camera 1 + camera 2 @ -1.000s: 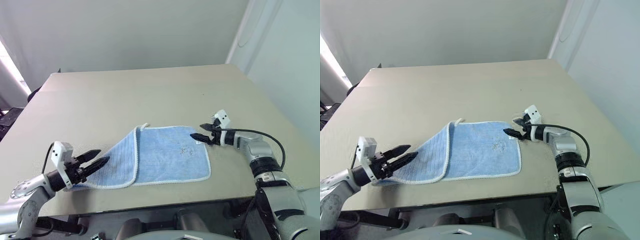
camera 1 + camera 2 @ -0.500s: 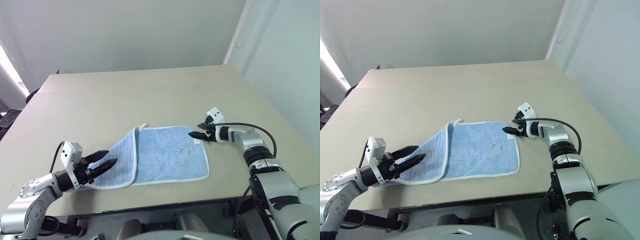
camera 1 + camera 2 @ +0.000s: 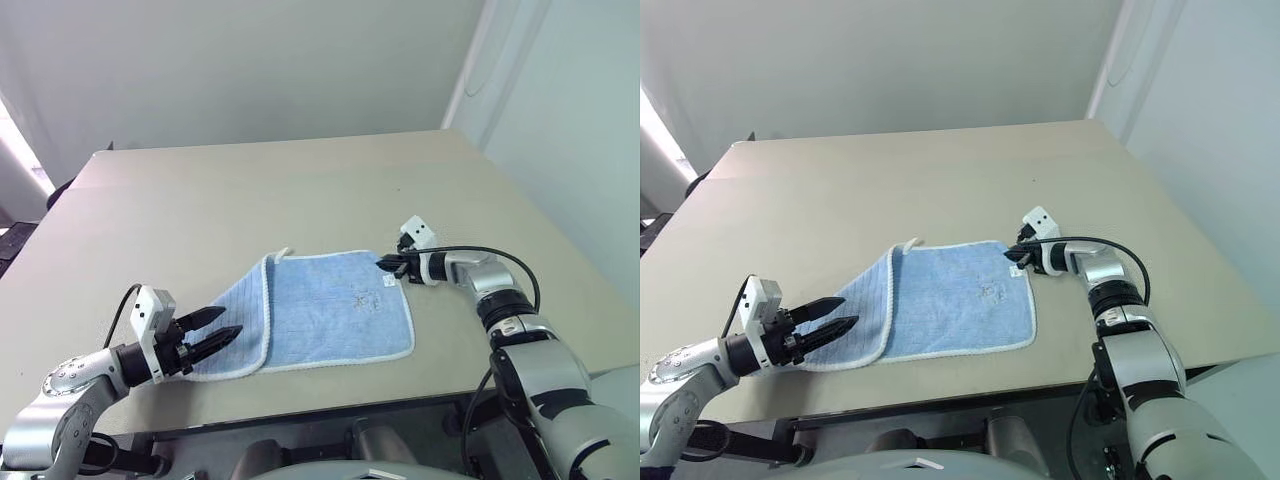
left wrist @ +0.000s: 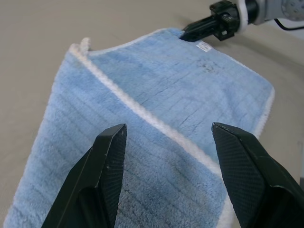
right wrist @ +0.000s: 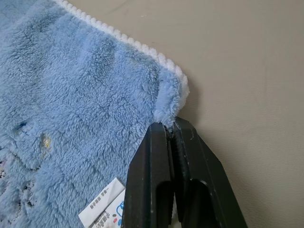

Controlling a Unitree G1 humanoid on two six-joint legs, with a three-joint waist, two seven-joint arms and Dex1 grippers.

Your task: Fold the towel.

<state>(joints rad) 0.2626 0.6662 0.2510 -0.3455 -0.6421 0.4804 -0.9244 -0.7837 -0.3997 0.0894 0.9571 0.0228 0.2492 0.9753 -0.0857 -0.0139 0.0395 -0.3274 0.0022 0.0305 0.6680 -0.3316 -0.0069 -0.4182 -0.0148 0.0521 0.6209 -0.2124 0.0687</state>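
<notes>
While my right claw pinches the light-blue terry towel's corner at centre frame, my left claw gapes; one flap folded, rest unfolded.

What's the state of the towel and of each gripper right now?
towel: flat on the table, left part folded over, far right corner pinched
left gripper: open over the folded part, holding nothing
right gripper: shut on the towel's far right corner
</notes>
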